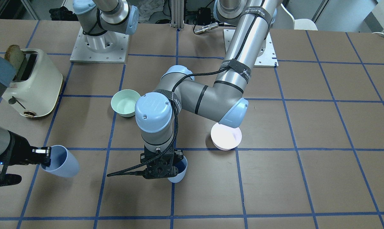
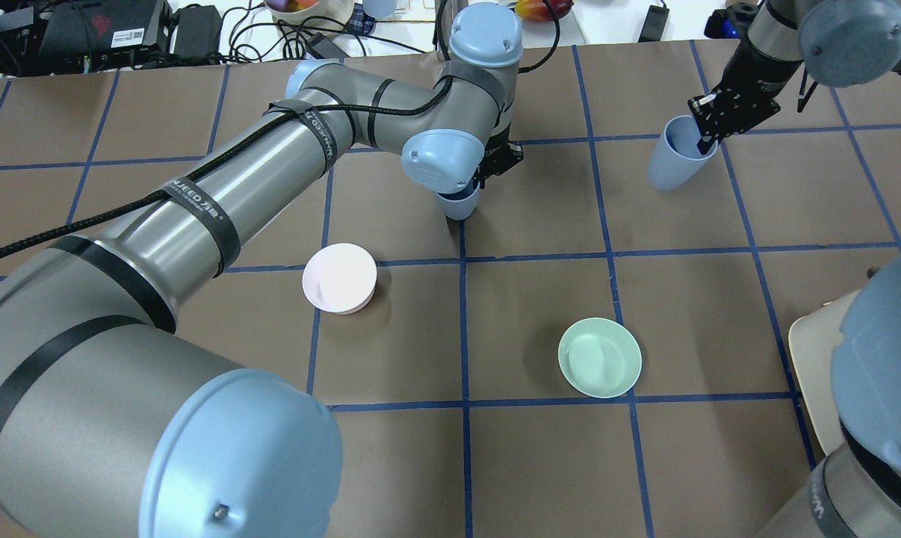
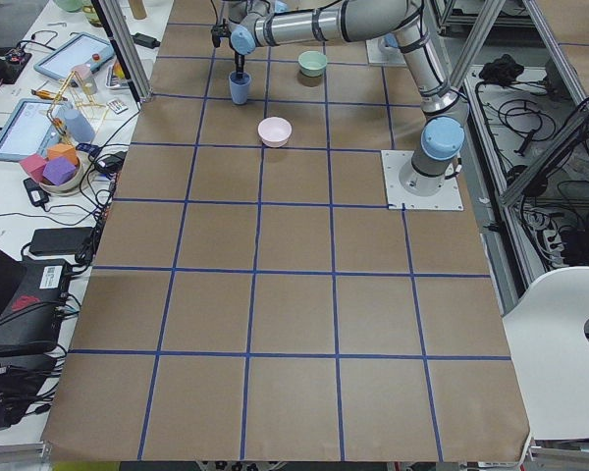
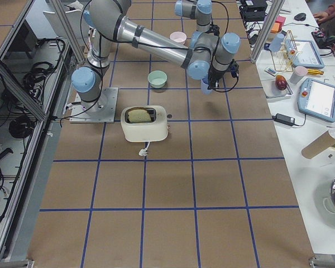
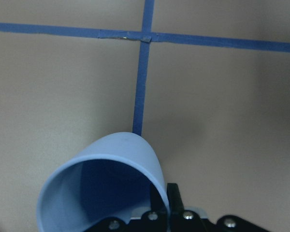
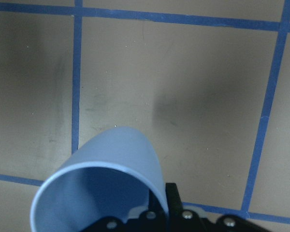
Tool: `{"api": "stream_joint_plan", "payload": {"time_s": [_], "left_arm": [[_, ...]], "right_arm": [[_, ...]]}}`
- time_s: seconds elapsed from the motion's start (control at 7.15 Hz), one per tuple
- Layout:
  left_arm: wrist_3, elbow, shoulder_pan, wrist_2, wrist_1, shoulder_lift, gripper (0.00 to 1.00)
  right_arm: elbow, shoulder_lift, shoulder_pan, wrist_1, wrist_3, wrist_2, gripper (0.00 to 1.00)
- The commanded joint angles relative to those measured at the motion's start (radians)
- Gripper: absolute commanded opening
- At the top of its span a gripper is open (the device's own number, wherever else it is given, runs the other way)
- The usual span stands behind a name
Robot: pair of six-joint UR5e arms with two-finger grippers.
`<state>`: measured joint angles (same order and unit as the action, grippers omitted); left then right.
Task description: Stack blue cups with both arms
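Mint-green bowl (image 2: 600,357) and pink bowl (image 2: 339,278) sitting on brown desk (image 2: 540,463) gridded with blue tape. Toaster (image 1: 29,82) holding toast, right end. Left end effector (image 1: 173,168) pinching rim of centre blue cup (image 1: 180,175), far side. Right end effector (image 1: 47,157) pinching rim of tilted right blue cup (image 1: 63,166), one finger inside.

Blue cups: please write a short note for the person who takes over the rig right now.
Left gripper: shut on the rim of the left cup, near the middle of the table.
Right gripper: shut on the rim of the right cup, which is tilted, far on the robot's right.
Done: both cups grasped, still apart.
Left to do: bring them together, nest one in the other, release.
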<state>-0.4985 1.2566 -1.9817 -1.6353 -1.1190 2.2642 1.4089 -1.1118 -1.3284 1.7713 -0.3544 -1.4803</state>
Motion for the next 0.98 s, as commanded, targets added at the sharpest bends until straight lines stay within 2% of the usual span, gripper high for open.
{"api": "stream_joint_plan", "payload": {"time_s": [0.0, 0.84], "left_arm": [[0.0, 0.001, 0.0, 0.021, -0.012, -0.002, 0.0], [0.0, -0.003, 0.0, 0.04, -0.05, -0.005, 0.0]], "right_arm": [[-0.002, 0.001, 0.0, 0.0, 0.0, 0.0, 0.0], [-0.002, -0.003, -0.005, -0.001, 0.037, 0.0, 0.0]]}}
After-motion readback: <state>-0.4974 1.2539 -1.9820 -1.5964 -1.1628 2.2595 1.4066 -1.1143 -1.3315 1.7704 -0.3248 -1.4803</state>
